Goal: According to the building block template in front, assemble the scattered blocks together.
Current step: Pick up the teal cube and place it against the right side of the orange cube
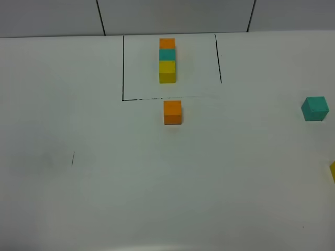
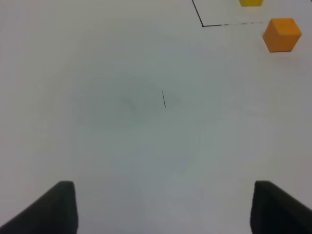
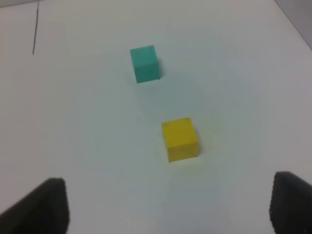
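Observation:
The template (image 1: 167,60) is a joined row of orange, teal and yellow cubes inside a thin black drawn frame at the back middle. A loose orange cube (image 1: 172,112) sits just in front of the frame; it also shows in the left wrist view (image 2: 281,34). A loose teal cube (image 1: 314,109) sits at the far right, and a loose yellow cube (image 1: 333,171) is cut off by the right edge. The right wrist view shows the teal cube (image 3: 144,64) and the yellow cube (image 3: 180,138) apart. My left gripper (image 2: 163,207) is open over bare table. My right gripper (image 3: 168,202) is open, short of the yellow cube.
The white table (image 1: 157,183) carries a short black pen mark (image 1: 73,158) at the left, also seen in the left wrist view (image 2: 164,99). A grey tiled wall (image 1: 172,15) runs along the back edge.

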Controlling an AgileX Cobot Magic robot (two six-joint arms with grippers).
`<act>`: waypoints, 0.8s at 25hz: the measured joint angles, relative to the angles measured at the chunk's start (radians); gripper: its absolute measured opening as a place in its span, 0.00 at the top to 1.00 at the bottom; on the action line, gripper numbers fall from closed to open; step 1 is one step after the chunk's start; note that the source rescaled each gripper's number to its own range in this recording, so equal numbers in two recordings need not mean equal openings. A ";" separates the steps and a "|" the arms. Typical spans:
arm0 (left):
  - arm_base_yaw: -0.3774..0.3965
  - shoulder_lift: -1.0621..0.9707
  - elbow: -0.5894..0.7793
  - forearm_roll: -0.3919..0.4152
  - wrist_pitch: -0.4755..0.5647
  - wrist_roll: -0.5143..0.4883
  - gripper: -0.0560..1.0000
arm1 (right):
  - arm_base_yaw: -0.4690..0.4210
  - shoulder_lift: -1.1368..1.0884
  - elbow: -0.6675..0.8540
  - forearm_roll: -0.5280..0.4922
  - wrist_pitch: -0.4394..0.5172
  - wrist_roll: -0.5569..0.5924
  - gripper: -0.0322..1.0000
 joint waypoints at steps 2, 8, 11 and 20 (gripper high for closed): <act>0.000 0.000 0.000 0.000 0.000 -0.001 0.36 | 0.000 0.000 0.000 0.000 0.000 0.000 0.30; 0.000 0.000 0.000 0.000 0.000 -0.001 0.36 | 0.000 0.000 0.000 0.000 0.000 0.000 0.30; 0.000 0.000 0.000 0.000 0.000 -0.001 0.36 | 0.000 0.000 0.000 0.008 0.000 0.015 0.30; 0.000 0.000 0.000 0.000 0.000 -0.001 0.36 | 0.000 0.169 -0.022 0.002 -0.031 0.088 0.18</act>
